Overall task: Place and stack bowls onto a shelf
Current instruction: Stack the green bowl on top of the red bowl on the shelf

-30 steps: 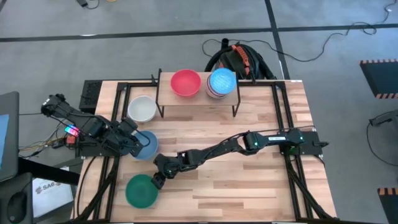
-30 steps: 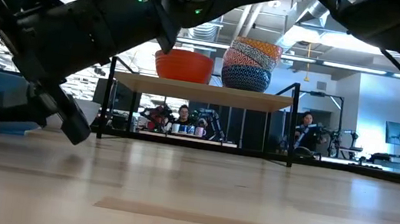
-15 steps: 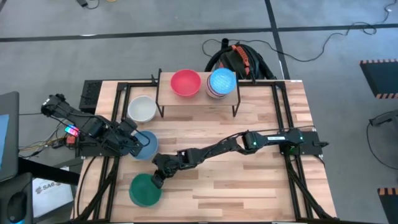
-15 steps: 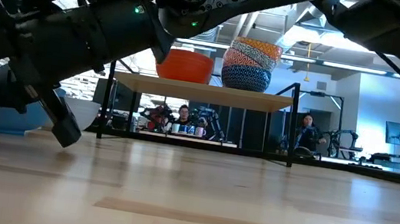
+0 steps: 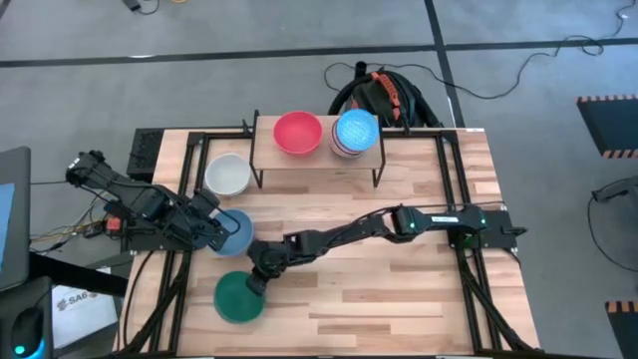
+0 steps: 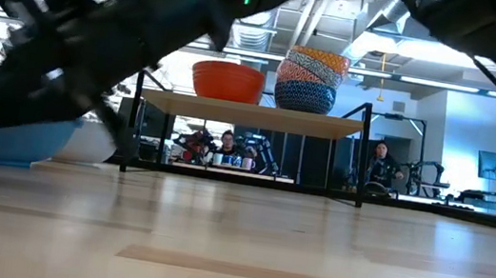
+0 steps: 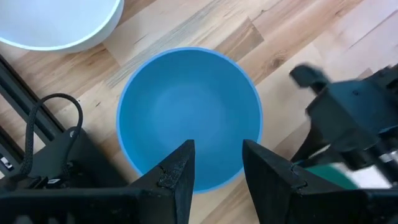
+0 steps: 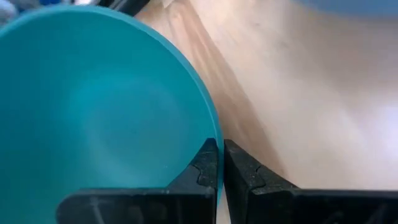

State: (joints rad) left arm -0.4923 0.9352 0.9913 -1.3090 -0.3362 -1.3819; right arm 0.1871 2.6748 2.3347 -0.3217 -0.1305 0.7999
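Right gripper (image 5: 255,284) pinches the rim of the green bowl (image 5: 237,298), near the table's (image 5: 419,299) front edge. Open wood lies between it and the shelf (image 5: 317,157).

Left gripper (image 7: 216,163), fingers apart, hovers over the blue bowl (image 7: 189,115).

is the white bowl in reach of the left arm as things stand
Probably yes, but not right away. The white bowl sits just beyond the light blue bowl on the left side, with nothing over it. The left gripper hovers over the blue bowl, so it would have to move over first.
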